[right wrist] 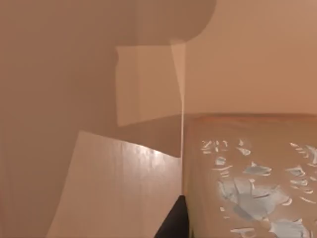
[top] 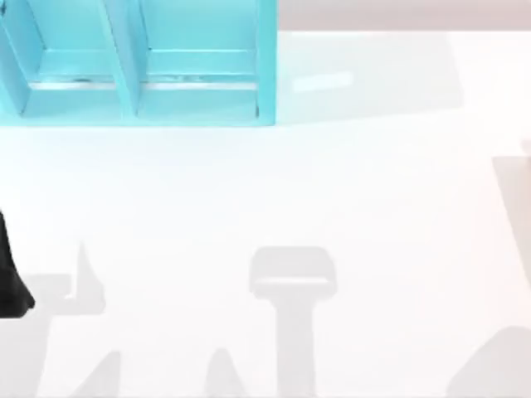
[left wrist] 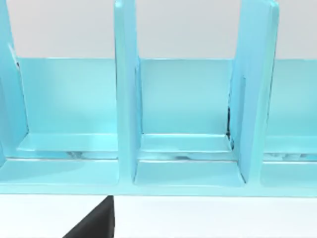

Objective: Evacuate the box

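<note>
The right wrist view looks into a tan box with pale scraps on its floor; the top view shows a blue divided rack at the table's far left. Neither gripper's jaw state can be told, so the risk I see is a blind reach clipping the box wall.

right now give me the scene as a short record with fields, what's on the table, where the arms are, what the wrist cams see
table: white surface with grey shadows across the near part
rack: light blue divided rack at the far left of the table, open compartments facing the near side
rack contents: the compartments in sight look empty
left arm: dark part at the table's left edge
left wrist view: faces the rack's compartments across white table
right wrist view: tan cardboard-like wall and a brown floor with pale blue flecks
tools: state cannot be judged
</note>
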You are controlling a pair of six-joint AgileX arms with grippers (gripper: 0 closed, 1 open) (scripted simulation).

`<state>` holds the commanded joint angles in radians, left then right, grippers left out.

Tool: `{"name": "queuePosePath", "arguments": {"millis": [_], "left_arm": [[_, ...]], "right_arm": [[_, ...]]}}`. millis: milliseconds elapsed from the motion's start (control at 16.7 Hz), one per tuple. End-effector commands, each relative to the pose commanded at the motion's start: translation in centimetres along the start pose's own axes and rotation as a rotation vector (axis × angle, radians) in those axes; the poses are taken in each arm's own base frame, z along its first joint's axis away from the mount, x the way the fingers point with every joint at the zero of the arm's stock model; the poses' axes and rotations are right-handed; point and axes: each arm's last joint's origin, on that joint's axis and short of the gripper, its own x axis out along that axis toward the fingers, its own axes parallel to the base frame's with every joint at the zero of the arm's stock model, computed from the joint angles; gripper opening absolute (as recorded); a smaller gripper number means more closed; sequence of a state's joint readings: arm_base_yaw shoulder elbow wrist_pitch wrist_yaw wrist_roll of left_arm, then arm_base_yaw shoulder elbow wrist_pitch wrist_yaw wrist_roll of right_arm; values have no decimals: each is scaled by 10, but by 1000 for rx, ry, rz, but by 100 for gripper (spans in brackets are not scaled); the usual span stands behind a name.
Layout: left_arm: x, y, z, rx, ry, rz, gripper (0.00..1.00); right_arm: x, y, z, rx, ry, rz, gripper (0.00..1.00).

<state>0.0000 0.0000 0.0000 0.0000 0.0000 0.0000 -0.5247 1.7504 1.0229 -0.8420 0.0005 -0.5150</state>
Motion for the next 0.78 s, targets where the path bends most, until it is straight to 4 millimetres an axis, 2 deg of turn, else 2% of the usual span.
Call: {"name": "queuePosePath", "arguments": {"millis": [60,120,660,780], "left_arm": [[0,0,0,0,0,0,100],[0,0,0,0,0,0,100],[0,0,0,0,0,0,100],[0,0,0,0,0,0,100]], "right_arm": [[0,0,0,0,0,0,2],[0,0,0,0,0,0,0],[-1,0,0,1,-2,-2,0],[-10,-2,3,3,-4,-3,0]]}}
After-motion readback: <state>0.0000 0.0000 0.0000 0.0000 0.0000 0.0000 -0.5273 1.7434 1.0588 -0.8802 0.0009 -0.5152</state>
